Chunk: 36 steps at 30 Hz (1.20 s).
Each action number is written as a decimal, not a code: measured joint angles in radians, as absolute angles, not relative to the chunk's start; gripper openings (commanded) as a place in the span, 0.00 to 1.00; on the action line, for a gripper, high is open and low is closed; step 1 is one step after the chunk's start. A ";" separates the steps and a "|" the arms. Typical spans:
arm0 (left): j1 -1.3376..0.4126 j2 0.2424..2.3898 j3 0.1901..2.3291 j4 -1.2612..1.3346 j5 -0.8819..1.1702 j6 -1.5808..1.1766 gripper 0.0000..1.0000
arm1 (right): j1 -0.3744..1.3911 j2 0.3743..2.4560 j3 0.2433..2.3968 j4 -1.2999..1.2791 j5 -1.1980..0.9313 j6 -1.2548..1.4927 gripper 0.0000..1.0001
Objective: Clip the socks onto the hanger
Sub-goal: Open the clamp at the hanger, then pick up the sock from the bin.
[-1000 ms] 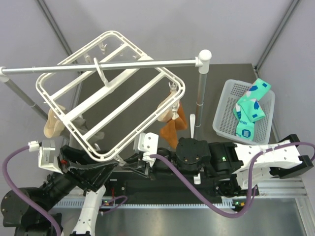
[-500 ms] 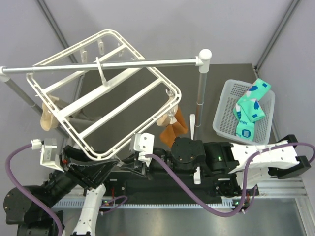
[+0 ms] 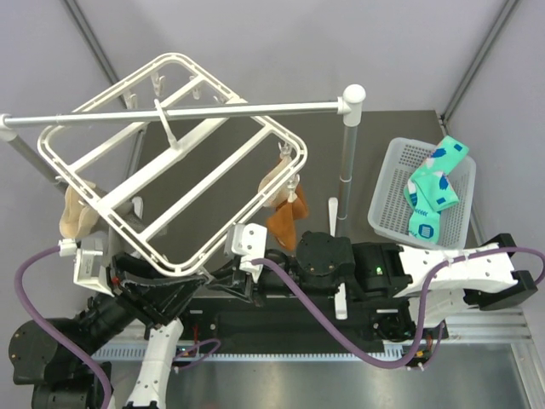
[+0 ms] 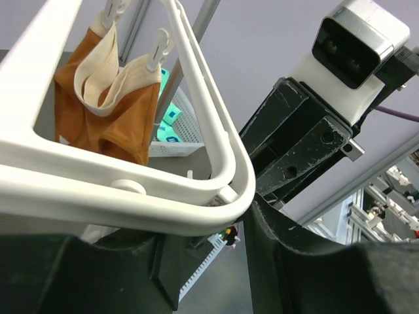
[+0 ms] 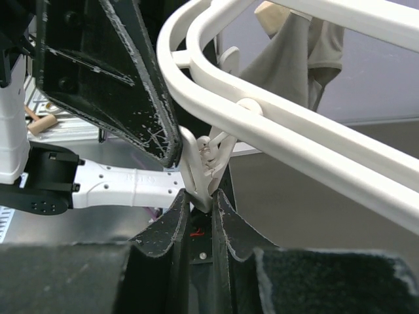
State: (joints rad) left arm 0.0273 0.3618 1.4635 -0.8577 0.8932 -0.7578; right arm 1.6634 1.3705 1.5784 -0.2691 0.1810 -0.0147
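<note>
While a clip [image 5: 208, 154] is pinched by the right tool [image 5: 200, 196], the socks [image 3: 434, 192] are seen right of the hanger [image 5: 314, 154], nearer that arm.

**Three Views, One Corner**

I had the top camera high behind the rig, looking down over the whole hanger [image 3: 100, 207]. The wrist cameras faced each other, tilted down. The left sat under the hanger's [image 4: 131, 196] near corner and the right sat tight on a clip [image 5: 208, 163]. All three shared that corner.
</note>
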 measured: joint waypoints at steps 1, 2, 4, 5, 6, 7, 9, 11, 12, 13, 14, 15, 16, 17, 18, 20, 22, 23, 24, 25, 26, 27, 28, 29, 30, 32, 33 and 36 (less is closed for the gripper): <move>0.027 0.362 1.464 -0.859 0.893 -0.759 0.32 | 1.662 1.370 1.578 -0.269 0.180 -0.011 0.00; 0.028 0.362 1.464 -0.859 0.892 -0.760 0.26 | 1.662 1.370 1.578 -0.268 0.178 -0.005 0.00; 0.028 0.362 1.464 -0.855 0.885 -0.754 0.20 | 1.661 1.370 1.578 -0.267 0.173 0.004 0.00; 0.028 0.362 1.464 -0.853 0.883 -0.751 0.09 | 1.660 1.370 1.578 -0.268 0.170 0.010 0.01; 0.028 0.362 1.464 -0.853 0.879 -0.750 0.03 | 1.660 1.370 1.578 -0.268 0.168 0.013 0.05; 0.028 0.360 1.464 -0.852 0.870 -0.742 0.00 | 1.660 1.370 1.578 -0.266 0.171 0.015 0.07; 0.028 0.356 1.467 -0.852 0.847 -0.731 0.00 | 1.658 1.370 1.578 -0.260 0.171 0.019 0.13; 0.028 0.355 1.470 -0.853 0.838 -0.728 0.00 | 1.657 1.370 1.578 -0.258 0.171 0.023 0.26; 0.028 0.355 1.470 -0.854 0.835 -0.725 0.00 | 1.657 1.370 1.578 -0.257 0.171 0.026 0.47; 0.028 0.355 1.470 -0.857 0.830 -0.723 0.00 | 1.657 1.370 1.578 -0.257 0.173 0.034 0.56; 0.028 0.355 1.470 -0.860 0.828 -0.725 0.00 | 1.657 1.369 1.578 -0.257 0.176 0.028 0.71; 0.028 0.355 1.470 -0.864 0.825 -0.725 0.00 | 1.657 1.368 1.574 -0.255 0.181 0.025 0.75; 0.028 0.355 1.471 -0.868 0.820 -0.725 0.00 | 1.657 1.365 1.566 -0.255 0.185 0.025 0.81; 0.028 0.355 1.472 -0.874 0.810 -0.722 0.00 | 1.658 1.359 1.552 -0.254 0.192 0.023 0.87; 0.029 0.356 1.472 -0.880 0.802 -0.721 0.00 | 1.659 1.345 1.529 -0.250 0.202 0.022 0.88; 0.029 0.356 1.473 -0.895 0.793 -0.713 0.00 | 1.660 1.303 1.465 -0.255 0.229 0.020 0.90; 0.030 0.356 1.477 -0.902 0.792 -0.707 0.00 | 1.660 1.245 1.386 -0.253 0.277 0.021 0.90; 0.030 0.356 1.480 -0.903 0.791 -0.705 0.00 | 1.660 1.206 1.341 -0.262 0.310 0.024 0.90; 0.030 0.356 1.484 -0.903 0.791 -0.703 0.00 | 1.659 1.175 1.308 -0.264 0.339 0.028 0.90; 0.030 0.356 1.487 -0.903 0.791 -0.701 0.00 | 1.659 1.132 1.259 -0.269 0.378 0.035 0.89; 0.030 0.356 1.489 -0.903 0.791 -0.699 0.00 | 1.659 1.093 1.221 -0.281 0.413 0.045 0.89; 0.030 0.356 1.491 -0.903 0.791 -0.696 0.00 | 1.659 1.053 1.182 -0.298 0.448 0.057 0.89; 0.030 0.356 1.491 -0.904 0.791 -0.691 0.00 | 1.659 1.008 1.140 -0.309 0.491 0.075 0.89; 0.030 0.356 1.491 -0.906 0.791 -0.686 0.00 | 1.658 0.971 1.107 -0.329 0.531 0.093 0.89; 0.030 0.356 1.491 -0.908 0.789 -0.682 0.00 | 1.658 0.933 1.073 -0.347 0.572 0.119 0.89; 0.029 0.356 1.489 -0.913 0.785 -0.677 0.00 | 1.658 0.866 1.009 -0.389 0.647 0.175 0.90; 0.028 0.356 1.488 -0.914 0.784 -0.677 0.00 | 1.658 0.836 0.980 -0.408 0.683 0.209 0.90; 0.025 0.356 1.482 -0.919 0.776 -0.671 0.00 | 1.658 0.736 0.891 -0.490 0.798 0.336 0.91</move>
